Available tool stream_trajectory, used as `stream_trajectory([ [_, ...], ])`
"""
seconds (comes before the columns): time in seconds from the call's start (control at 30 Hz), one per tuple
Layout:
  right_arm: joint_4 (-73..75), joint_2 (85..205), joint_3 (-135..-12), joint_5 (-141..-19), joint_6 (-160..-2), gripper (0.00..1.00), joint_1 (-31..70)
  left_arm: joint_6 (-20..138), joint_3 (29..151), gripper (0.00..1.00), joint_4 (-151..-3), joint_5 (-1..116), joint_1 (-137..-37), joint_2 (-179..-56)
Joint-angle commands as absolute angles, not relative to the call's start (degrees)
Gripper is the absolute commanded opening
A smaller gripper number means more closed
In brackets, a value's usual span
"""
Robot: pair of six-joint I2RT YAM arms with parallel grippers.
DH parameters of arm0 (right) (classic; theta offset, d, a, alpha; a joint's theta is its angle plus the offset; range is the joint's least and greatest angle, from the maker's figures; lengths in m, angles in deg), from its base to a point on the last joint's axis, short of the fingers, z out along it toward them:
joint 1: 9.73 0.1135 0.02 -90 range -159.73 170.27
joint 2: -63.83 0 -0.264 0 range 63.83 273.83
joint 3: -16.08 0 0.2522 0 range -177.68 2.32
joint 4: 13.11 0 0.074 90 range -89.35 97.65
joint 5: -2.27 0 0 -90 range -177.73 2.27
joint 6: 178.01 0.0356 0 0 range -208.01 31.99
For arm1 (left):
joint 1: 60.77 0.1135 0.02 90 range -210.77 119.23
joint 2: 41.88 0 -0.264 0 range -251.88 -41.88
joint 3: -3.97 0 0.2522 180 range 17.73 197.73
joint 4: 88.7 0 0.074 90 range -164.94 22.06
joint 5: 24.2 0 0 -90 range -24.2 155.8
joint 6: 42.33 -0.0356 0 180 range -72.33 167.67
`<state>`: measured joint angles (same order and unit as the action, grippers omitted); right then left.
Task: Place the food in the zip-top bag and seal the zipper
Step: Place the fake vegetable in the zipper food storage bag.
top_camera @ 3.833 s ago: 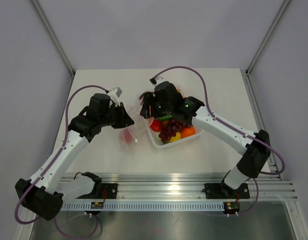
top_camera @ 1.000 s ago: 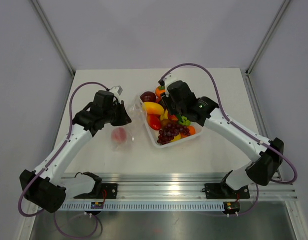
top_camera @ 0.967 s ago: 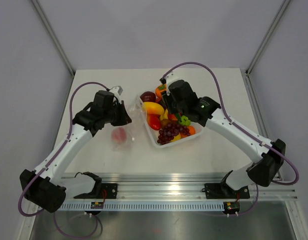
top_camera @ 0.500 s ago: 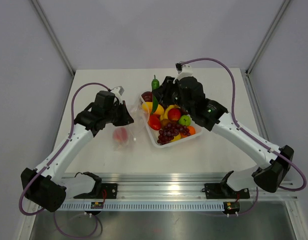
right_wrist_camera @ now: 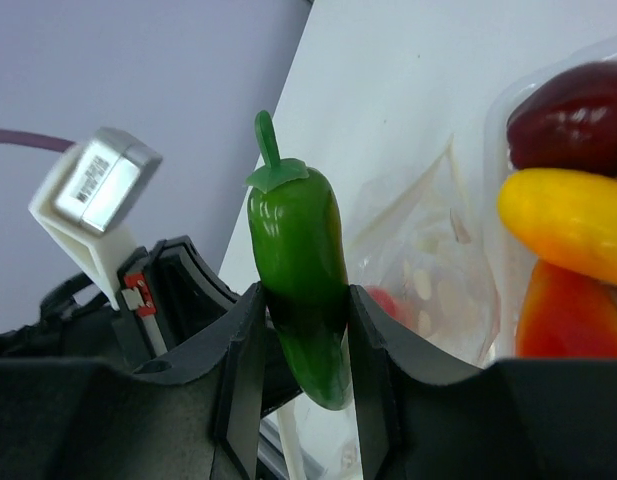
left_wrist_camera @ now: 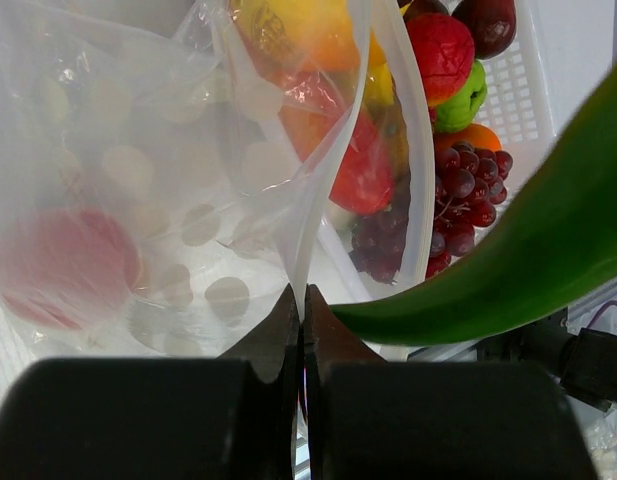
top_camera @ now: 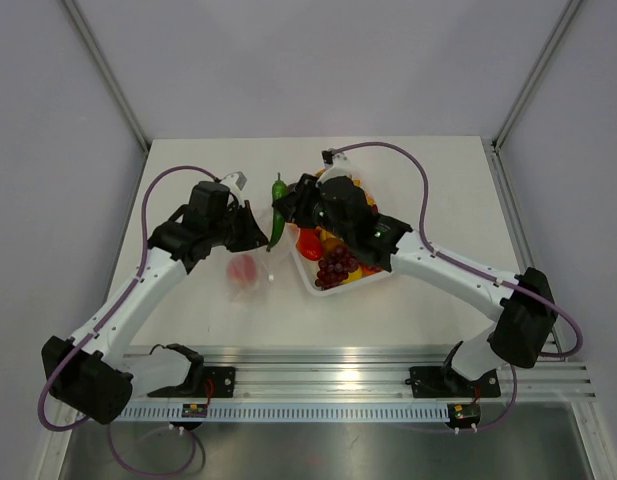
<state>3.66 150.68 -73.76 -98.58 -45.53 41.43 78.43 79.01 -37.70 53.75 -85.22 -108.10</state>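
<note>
Slick, probably light green pepper (right_wrist_camera: pixel 296 250) is clamped mid-body by right gripper (right_wrist_camera: pixel 306 345); floppy bag (left_wrist_camera: pixel 138 200) is pinched at its rim by left gripper (left_wrist_camera: pixel 301 312), lower centre.

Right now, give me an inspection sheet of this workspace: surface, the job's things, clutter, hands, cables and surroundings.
Surface: white table, carrying a white tray.
Job's things: zip-top bag unsealed, with one red piece inside; green pepper lifted beside the bag's top edge; grapes and other food in the tray; zipper too faint to make out.
Clutter: nothing seen.
Hands: left hand shut on the bag's edge; right hand shut on the green pepper.
Cables: purple cable looping along each arm, not touching the bag.
Surroundings: plain walls, metal corner posts, rail at the near edge.
</note>
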Motion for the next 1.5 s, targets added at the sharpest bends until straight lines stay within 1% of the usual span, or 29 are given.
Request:
stream_trajectory([
  [0.0, -2.3, 151.3, -71.6, -100.2, -42.1, 0.13, 43.6, 80.0, 80.2, 0.00, -40.9, 52.7, -84.9, -106.2],
  [0.2, -1.6, 151.7, -69.8, -100.6, -41.6, 0.16, 45.7, 80.8, 81.4, 0.00, -40.7, 54.4, -84.9, -105.2],
  [0.37, -1.1, 152.2, -68.6, -100.3, -41.0, 0.16, 46.4, 81.9, 81.6, 0.00, -41.5, 54.6, -84.7, -104.1],
  [0.47, -0.6, 152.7, -68.4, -99.6, -40.8, 0.18, 46.6, 82.2, 81.8, 0.00, -41.6, 54.8, -84.5, -103.8],
  [0.5, -0.4, 152.9, -68.3, -99.3, -40.8, 0.20, 46.6, 82.4, 81.7, 0.00, -42.0, 54.9, -84.5, -103.7],
  [0.63, 0.2, 152.3, -67.3, -99.2, -41.0, 0.54, 46.8, 83.0, 81.5, 0.00, -42.6, 54.7, -84.3, -103.4],
  [0.73, 2.3, 150.8, -67.0, -100.4, -41.9, 0.59, 46.9, 83.3, 81.4, 0.00, -42.7, 55.0, -84.2, -103.4],
  [1.0, 7.3, 145.1, -66.9, -105.6, -45.2, 0.61, 46.8, 83.5, 80.5, 0.00, -43.1, 54.8, -83.6, -103.5],
  [1.13, 9.5, 141.6, -65.7, -110.1, -46.3, 0.58, 46.8, 83.4, 80.0, 0.00, -43.0, 54.8, -83.4, -103.4],
  [1.27, 16.0, 138.9, -66.3, -116.3, -49.9, 0.56, 46.5, 83.6, 79.7, 0.00, -42.9, 55.7, -82.5, -102.8],
  [1.4, 29.8, 141.3, -71.8, -120.6, -54.1, 0.56, 45.4, 84.7, 78.8, 0.00, -44.4, 55.7, -82.1, -102.6],
  [1.47, 33.9, 143.1, -73.8, -121.0, -55.1, 0.56, 44.6, 85.1, 78.0, 0.00, -45.5, 54.9, -82.1, -103.2],
])
